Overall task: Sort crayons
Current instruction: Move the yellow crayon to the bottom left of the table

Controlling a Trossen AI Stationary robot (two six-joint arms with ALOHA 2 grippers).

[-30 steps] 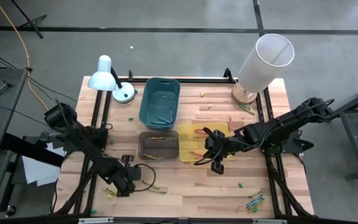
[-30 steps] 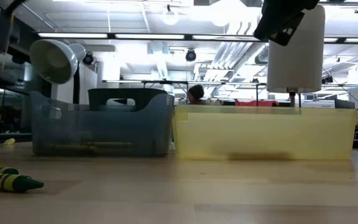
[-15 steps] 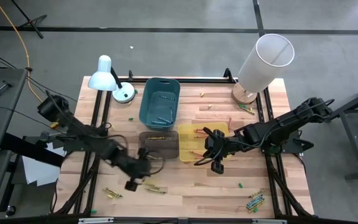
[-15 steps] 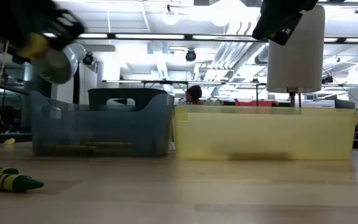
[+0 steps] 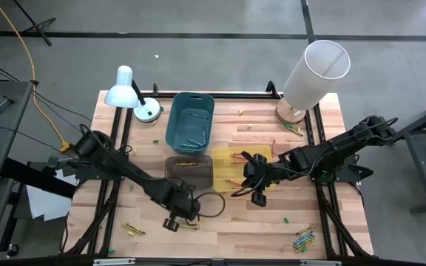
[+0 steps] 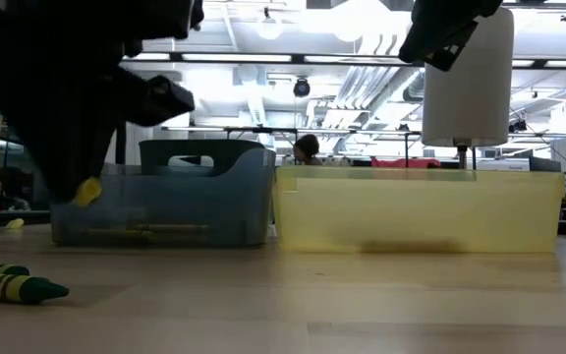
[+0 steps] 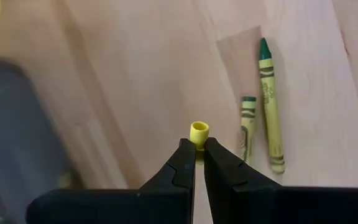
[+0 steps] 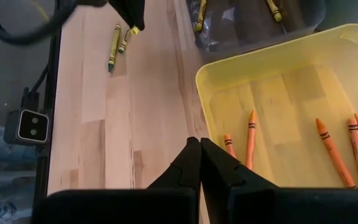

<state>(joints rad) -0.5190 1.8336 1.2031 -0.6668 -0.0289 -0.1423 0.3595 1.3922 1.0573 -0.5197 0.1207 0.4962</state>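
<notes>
The left gripper point(image 5: 174, 220) hangs over the front of the table point(image 5: 220, 229), at about 6 o'clock from the smoky grey bin point(image 5: 188, 171). Its jaws are pinched on a yellow crayon point(image 7: 198, 133), whose blunt end pokes out past the fingertips point(image 7: 185, 155); its long axis runs along the fingers, pointing away from the wrist. In the low view the same crayon point(image 6: 86, 191) shows as a yellow stub under the dark arm, held clear above the wood.

Just beyond the held crayon, 2 green-tipped crayons point(image 7: 261, 106) lie flat on the table side by side (nearly parallel, the longer one's tip reaching farther from the gripper).

The right gripper point(image 5: 257, 193) sits at the 6 o'clock edge of the yellow bin point(image 5: 222, 157), jaws pressed together with nothing between them. Inside that bin lie several orange crayons point(image 8: 252, 138), their tips pointing roughly away from the right wrist, a few slanted. The grey bin holds more crayons point(image 8: 199, 15), and the teal bin point(image 5: 189, 120) at 12 o'clock from it holds some as well.

More loose crayons point(image 5: 304, 239) lie at the table's front right corner, others point(image 5: 293, 128) by the tall white cylinder point(image 5: 313, 72). A white desk lamp point(image 5: 128, 92) stands at the back left.
</notes>
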